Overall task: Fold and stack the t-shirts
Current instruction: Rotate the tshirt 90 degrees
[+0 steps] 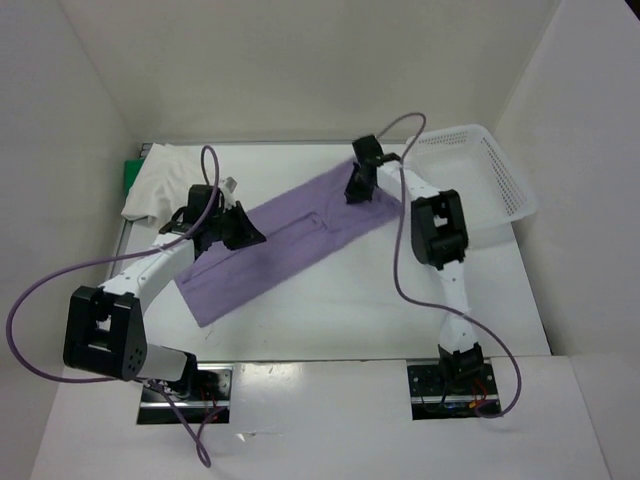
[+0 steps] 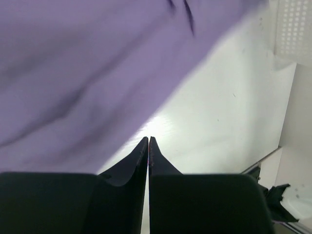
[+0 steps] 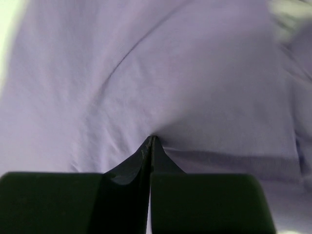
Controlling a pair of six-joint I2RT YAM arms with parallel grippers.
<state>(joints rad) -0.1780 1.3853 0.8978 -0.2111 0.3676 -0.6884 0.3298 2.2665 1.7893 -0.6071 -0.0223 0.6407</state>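
At the far left corner of the tabletop (image 1: 360, 300) a green t-shirt (image 1: 131, 177) peeks out from under a crumpled white t-shirt (image 1: 162, 180). Just right of that pile, the left fingers (image 2: 130, 168) are clenched, their tips meeting in the air above the lavender t-shirt (image 1: 290, 245), holding nothing. This shirt lies spread out as a long band running diagonally across the middle of the tabletop, from near the left arm's base toward the far right. At its far right end the right fingers (image 3: 165, 165) are pressed together on the cloth, which puckers into creases at their tips. A white mesh basket (image 1: 503, 185) sits at the far right corner, apart from the shirt.
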